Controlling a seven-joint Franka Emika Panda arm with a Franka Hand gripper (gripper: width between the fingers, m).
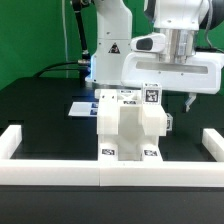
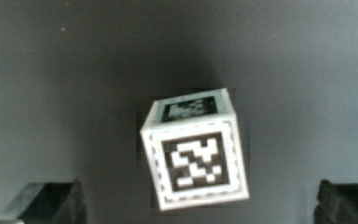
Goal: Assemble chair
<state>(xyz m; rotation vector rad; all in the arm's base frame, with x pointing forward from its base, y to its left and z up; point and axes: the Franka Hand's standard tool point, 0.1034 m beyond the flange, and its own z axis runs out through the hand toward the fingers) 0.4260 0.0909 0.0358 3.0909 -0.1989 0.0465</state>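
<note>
Black table [image 1: 40, 120], green backdrop, white border rails [image 1: 20, 143] up front. Part-built chair [image 1: 133, 122] stands centre, against the front rail. Gripper [image 1: 187, 98] hovers at the exterior view's right, jaws wide, holding nothing. Wrist view shows a loose tagged block [image 2: 197, 150] lying tilted between the fingers [image 2: 44, 200], probably a leg. Advice: rotate to match its tilt, centre, descend, then close.
</note>
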